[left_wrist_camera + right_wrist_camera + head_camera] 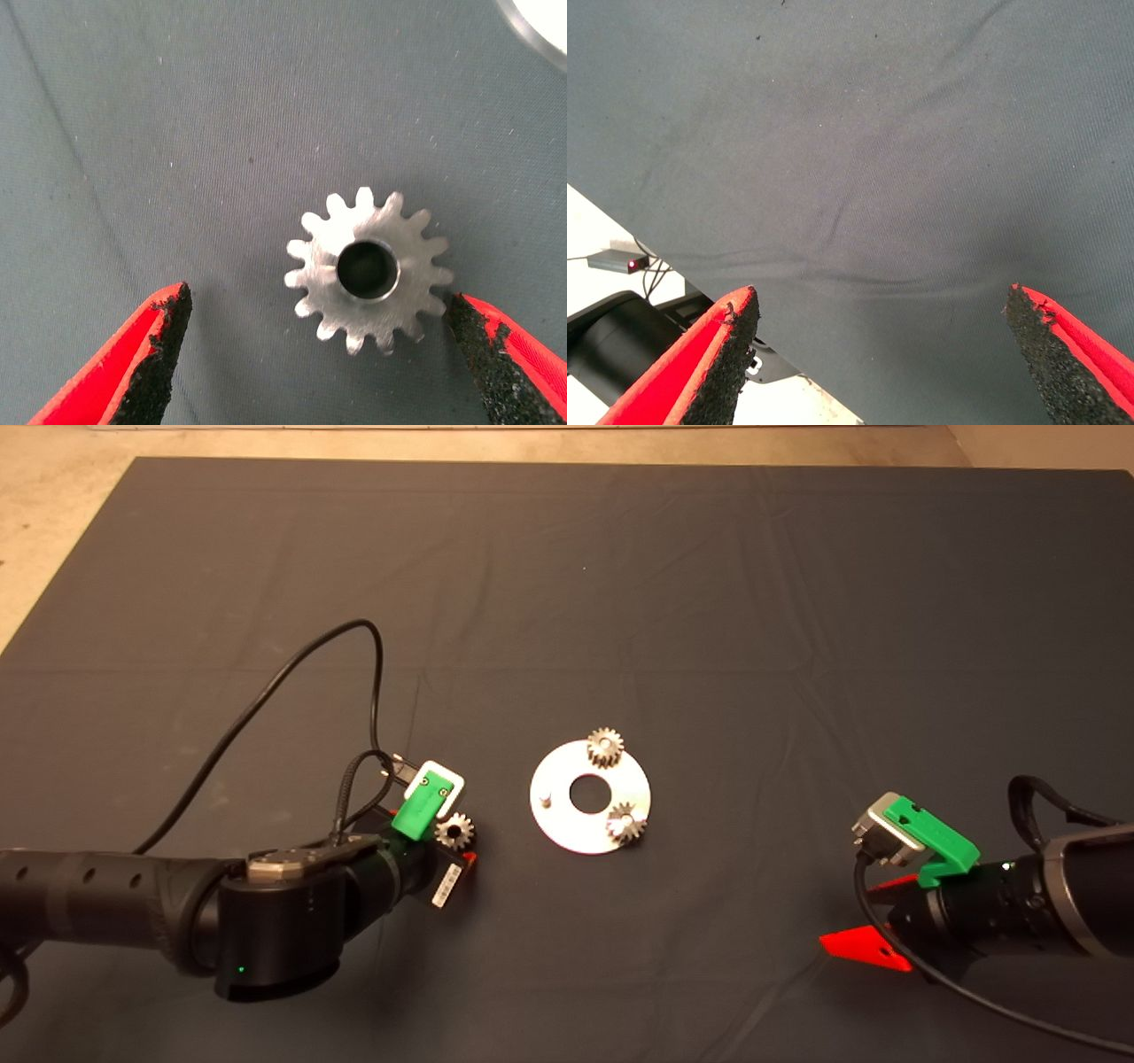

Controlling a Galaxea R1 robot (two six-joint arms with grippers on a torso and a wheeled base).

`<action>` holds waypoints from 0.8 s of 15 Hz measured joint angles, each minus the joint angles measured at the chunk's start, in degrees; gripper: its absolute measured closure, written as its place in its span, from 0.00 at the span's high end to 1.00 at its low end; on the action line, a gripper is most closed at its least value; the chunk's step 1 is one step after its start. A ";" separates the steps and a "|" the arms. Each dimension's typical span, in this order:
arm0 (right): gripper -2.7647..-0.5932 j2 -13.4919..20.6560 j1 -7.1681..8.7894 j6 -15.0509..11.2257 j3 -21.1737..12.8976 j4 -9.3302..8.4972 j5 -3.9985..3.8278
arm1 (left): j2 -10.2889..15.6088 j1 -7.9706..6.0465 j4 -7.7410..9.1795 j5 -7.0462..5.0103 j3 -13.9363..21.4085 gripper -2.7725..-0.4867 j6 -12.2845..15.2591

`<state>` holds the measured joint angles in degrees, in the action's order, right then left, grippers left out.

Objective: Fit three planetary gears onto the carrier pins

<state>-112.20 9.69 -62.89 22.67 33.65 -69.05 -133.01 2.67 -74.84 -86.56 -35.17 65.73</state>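
Dark mat [567, 584] covers the table, creased, pale floor [53, 505] beyond its far edge; silver disc [590, 797] at centre carries two planetary gears [605, 747] on pins, one carrier pin [547, 798] bare; third gear [368, 270] lies flat on the mat left of the disc; left claw [319, 354] hangs over it, fingers wide apart, one pad just beside the teeth, gripping nothing; right claw [877, 354] low at right, spread open, empty.

Two planetary gears [605, 747] [625, 825] sit on the carrier disc [567, 825], mid-mat [567, 584]. The third gear [454, 832] lies on the mat left of the disc, between the left gripper's [314, 354] spread fingers.
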 joint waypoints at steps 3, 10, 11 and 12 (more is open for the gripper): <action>0.67 0.33 0.00 0.00 0.00 0.00 0.00 | -0.18 0.30 -0.63 0.76 -0.20 0.69 0.02; 0.67 1.10 -0.63 0.34 0.00 0.00 -0.06 | -1.15 0.94 -0.71 0.98 -0.38 0.60 0.02; 0.67 1.12 -0.63 0.41 0.00 0.00 -0.06 | -1.14 0.93 -0.73 0.98 -0.38 0.58 0.02; 0.67 1.41 -0.63 0.46 0.00 0.00 0.02 | -1.14 0.91 -0.73 0.98 -0.38 0.58 0.02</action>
<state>-110.79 9.06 -62.43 22.67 33.65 -69.02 -134.15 3.58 -75.57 -85.58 -35.55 65.76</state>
